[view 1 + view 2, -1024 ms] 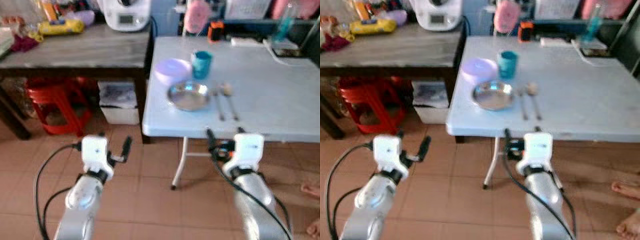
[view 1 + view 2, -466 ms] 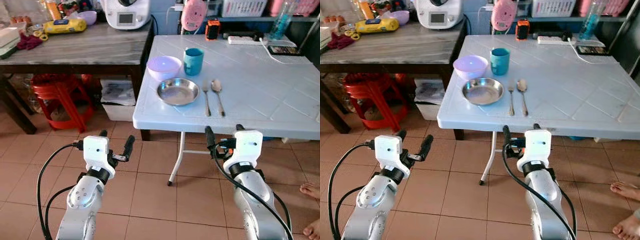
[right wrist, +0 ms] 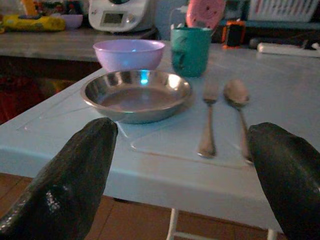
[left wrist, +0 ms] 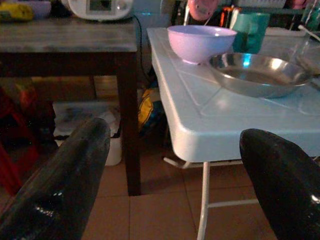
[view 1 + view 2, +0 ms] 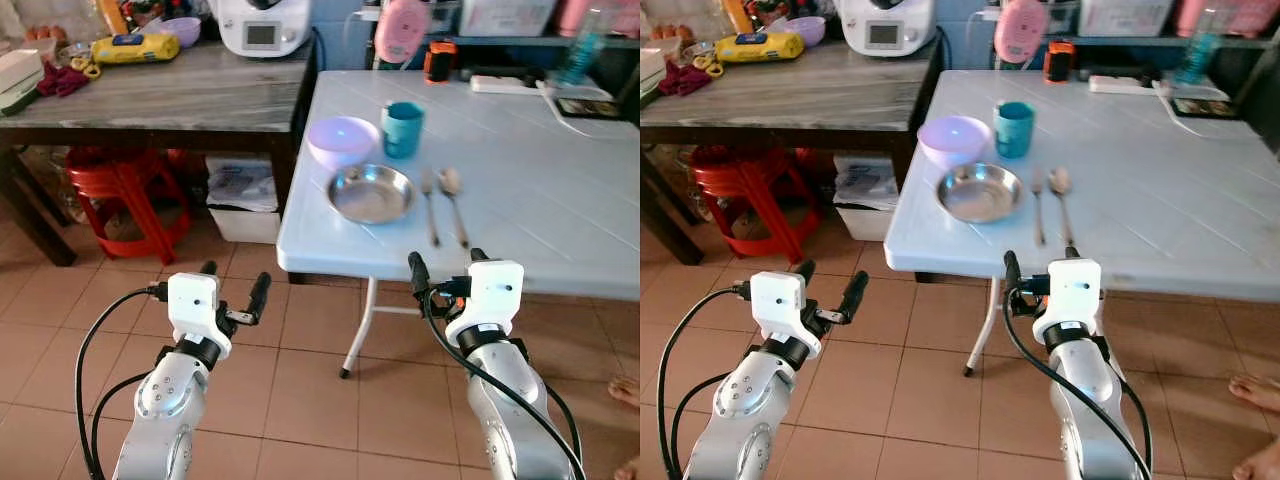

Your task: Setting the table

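We hold both grippers low in the frame with fingers spread and empty, the left gripper (image 5: pixel 232 285) over the floor, the right gripper (image 5: pixel 445 270) at the tabletop (image 5: pixel 560 190) edge, below the steel plate (image 5: pixel 371 193), fork (image 5: pixel 429 205) and spoon (image 5: pixel 453 200).

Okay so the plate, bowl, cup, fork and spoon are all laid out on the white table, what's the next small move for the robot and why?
Probably a small step forward, toward the table. The steel plate, purple bowl, teal cup, fork and spoon already form a neat setting, and the left gripper and right gripper are both open, carrying nothing, short of the white table edge.
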Controlling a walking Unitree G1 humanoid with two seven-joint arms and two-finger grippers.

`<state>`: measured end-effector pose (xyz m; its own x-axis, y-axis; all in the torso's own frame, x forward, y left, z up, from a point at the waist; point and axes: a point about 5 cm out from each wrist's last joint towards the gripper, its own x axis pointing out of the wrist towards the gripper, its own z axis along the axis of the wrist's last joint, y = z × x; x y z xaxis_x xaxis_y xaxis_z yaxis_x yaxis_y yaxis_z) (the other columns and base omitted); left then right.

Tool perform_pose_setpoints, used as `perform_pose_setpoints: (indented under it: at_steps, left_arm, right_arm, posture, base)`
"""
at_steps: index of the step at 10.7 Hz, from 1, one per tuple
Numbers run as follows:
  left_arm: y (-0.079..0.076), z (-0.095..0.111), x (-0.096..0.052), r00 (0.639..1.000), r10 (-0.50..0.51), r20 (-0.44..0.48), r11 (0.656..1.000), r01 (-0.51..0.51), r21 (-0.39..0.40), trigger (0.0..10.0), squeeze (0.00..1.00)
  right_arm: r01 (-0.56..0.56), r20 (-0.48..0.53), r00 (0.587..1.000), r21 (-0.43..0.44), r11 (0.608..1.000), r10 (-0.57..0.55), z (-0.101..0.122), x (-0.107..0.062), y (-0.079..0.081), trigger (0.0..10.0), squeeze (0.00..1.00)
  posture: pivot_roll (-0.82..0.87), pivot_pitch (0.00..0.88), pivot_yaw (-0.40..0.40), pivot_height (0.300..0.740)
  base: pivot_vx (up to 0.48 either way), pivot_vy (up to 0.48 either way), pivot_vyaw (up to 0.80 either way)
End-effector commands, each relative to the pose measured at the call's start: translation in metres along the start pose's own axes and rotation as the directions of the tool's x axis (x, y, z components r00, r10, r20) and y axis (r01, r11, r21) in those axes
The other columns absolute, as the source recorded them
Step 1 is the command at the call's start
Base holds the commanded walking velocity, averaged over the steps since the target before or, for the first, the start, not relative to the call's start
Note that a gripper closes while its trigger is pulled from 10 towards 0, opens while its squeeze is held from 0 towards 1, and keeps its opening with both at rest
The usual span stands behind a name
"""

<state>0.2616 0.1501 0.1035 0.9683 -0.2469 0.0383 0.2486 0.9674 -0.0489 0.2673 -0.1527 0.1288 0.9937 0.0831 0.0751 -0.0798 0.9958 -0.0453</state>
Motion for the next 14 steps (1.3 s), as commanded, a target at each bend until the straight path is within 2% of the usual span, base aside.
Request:
perform_pose_setpoints:
  at_steps: [1, 14]
  left_arm:
    - [-0.0009, 0.002, -0.0003, 1.0, -0.009, 0.01, 1.0, 0.009, 0.0, 10.0, 0.0]
    - [-0.0054, -0.0003, 0.0016, 0.999, -0.049, 0.0, 0.999, 0.049, 0.003, 10.0, 0.0]
  right_arm:
    - [-0.006, 0.015, 1.0, 0.001, 1.0, 0.006, 0.0033, 0.0001, 0.0007, 10.0, 0.0]
    - [-0.02, 0.03, 0.999, 0.018, 1.0, 0.019, 0.0055, 0.0018, 0.0034, 10.0, 0.0]
  posture:
    - [-0.1, 0.079, 0.055, 0.74]
    - [-0.1, 0.081, 0.06, 0.74]
  base:
    - [0.307, 0.0, 0.0]
    - [0.312, 0.0, 0.0]
